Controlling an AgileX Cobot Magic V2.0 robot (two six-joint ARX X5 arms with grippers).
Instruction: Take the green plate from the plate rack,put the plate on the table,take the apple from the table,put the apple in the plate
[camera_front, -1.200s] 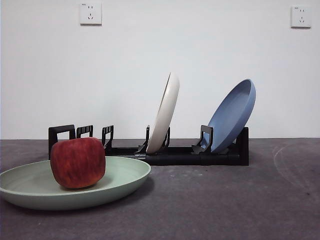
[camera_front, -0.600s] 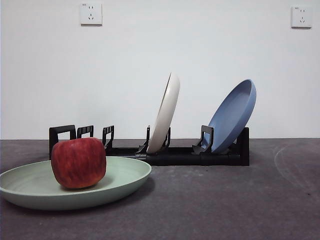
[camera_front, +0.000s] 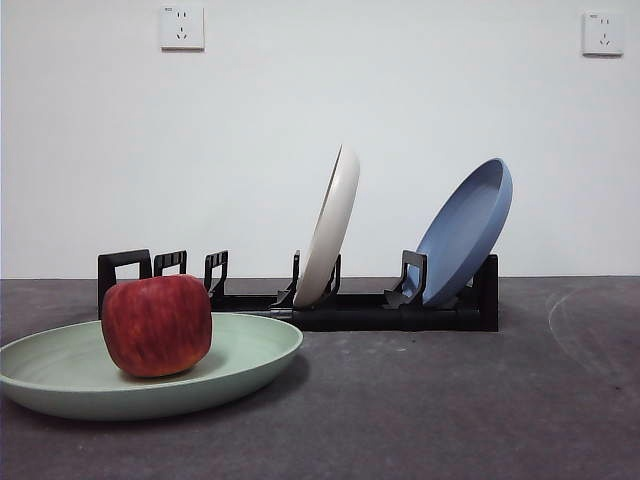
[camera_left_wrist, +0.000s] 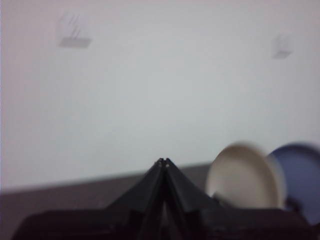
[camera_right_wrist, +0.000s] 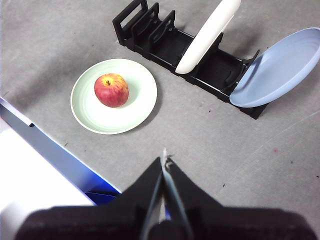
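The red apple (camera_front: 156, 325) sits in the pale green plate (camera_front: 250, 352), which lies flat on the dark grey table (camera_front: 450, 410) in front of the black plate rack (camera_front: 380, 312). The right wrist view shows the apple (camera_right_wrist: 111, 90) in the green plate (camera_right_wrist: 140, 95) from high above, next to the rack (camera_right_wrist: 165, 42). My right gripper (camera_right_wrist: 164, 159) is shut and empty, high above the table. My left gripper (camera_left_wrist: 163, 161) is shut and empty, raised and facing the wall. Neither gripper shows in the front view.
A cream-white plate (camera_front: 330, 228) and a blue plate (camera_front: 465, 232) lean in the rack. Both also show in the right wrist view, cream-white plate (camera_right_wrist: 207, 35) and blue plate (camera_right_wrist: 280, 67). A blue and white edge (camera_right_wrist: 45, 150) borders the table.
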